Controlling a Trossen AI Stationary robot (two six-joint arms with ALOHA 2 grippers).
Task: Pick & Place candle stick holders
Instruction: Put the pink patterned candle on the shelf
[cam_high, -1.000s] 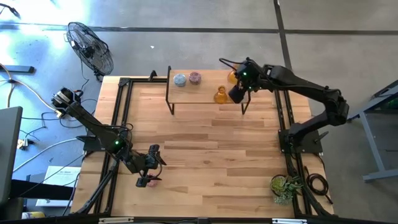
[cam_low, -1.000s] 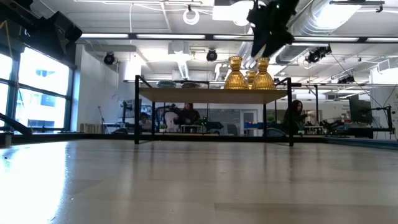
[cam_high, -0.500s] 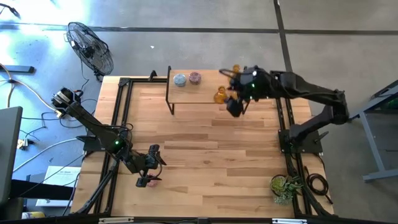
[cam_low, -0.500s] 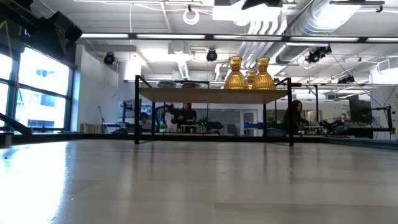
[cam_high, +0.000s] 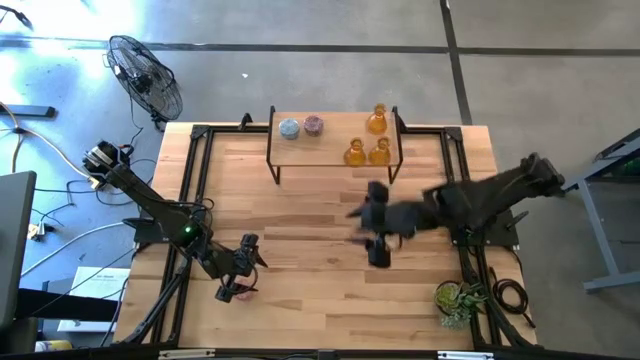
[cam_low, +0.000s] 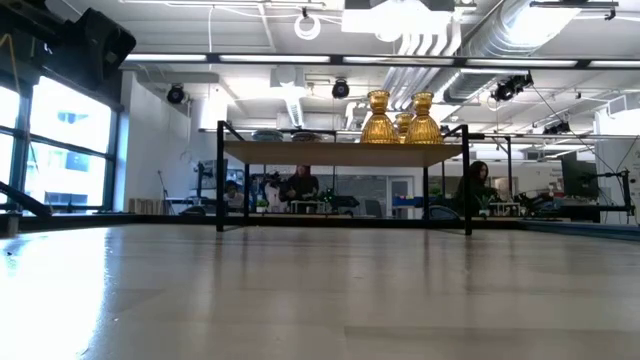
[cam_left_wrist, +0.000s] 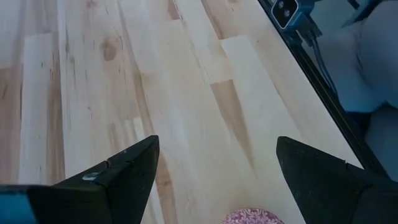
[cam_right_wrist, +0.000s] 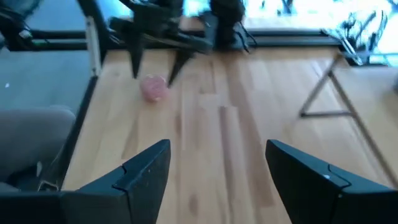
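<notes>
A squat pink candle stick holder (cam_high: 241, 292) stands on the table near its near left corner. My left gripper (cam_high: 240, 280) is open just over it, one finger to either side and not touching; the holder's top (cam_left_wrist: 252, 216) shows between the fingers. My right gripper (cam_high: 372, 237) is open and empty over the middle of the table, blurred. It faces the pink holder (cam_right_wrist: 153, 87) and the left arm. On the raised shelf (cam_high: 330, 160) at the far edge stand a pale blue holder (cam_high: 289, 128), a pink one (cam_high: 313, 125) and three amber flask-shaped ones (cam_high: 377, 122) (cam_high: 354, 153) (cam_high: 380, 152).
The shelf stands on thin black legs (cam_high: 275, 170); the low view shows the amber holders (cam_low: 400, 118) on its top. A green plant (cam_high: 458, 298) sits at the near right corner. Black frame rails (cam_high: 200, 180) run along the table's sides. A fan (cam_high: 145, 75) stands beyond the far left corner.
My right gripper has swung away from the right end of the shelf toward the table's near edge and now hangs over the table's middle, turned toward the left arm, open and empty. All three amber holders now show on the shelf.
</notes>
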